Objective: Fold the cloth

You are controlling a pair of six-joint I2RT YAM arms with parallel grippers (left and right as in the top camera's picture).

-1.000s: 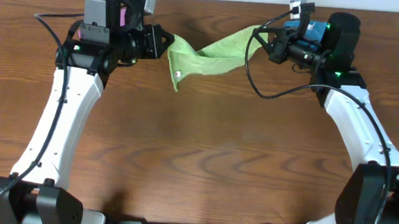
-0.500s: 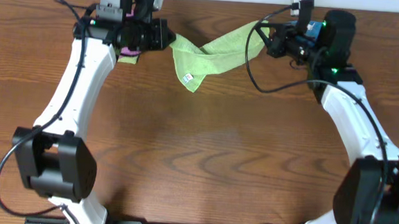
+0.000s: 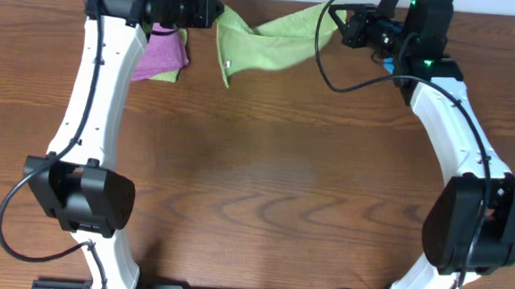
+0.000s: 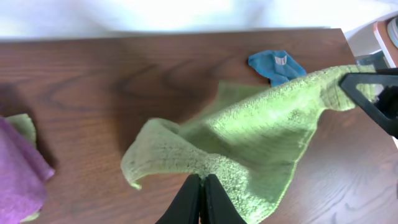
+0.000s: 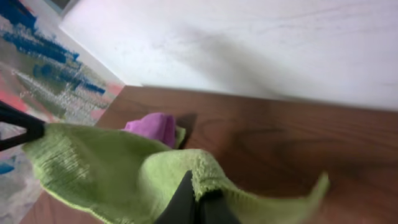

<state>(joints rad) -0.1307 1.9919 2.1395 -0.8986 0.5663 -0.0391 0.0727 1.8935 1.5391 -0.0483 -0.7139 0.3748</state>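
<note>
Across the bare wooden table (image 3: 264,181), two white arms reach from their bases at the near edge to the far one. There the lime-green cloth (image 3: 259,44) hangs stretched between them, lifted off the wood and sagging in the middle, with one loose corner (it bears a small white tag) drooping toward the tabletop. The left gripper (image 4: 200,182) is pinched tight on one edge of the cloth. The right gripper (image 5: 198,196) is clamped just as tight on the opposite edge, the fabric bunching over its fingers. A purple-pink cloth (image 3: 162,56) lies crumpled on the table beside the left arm, apart from the green one. A small blue cloth (image 4: 275,64) with a white tag rests near the right arm.
</note>
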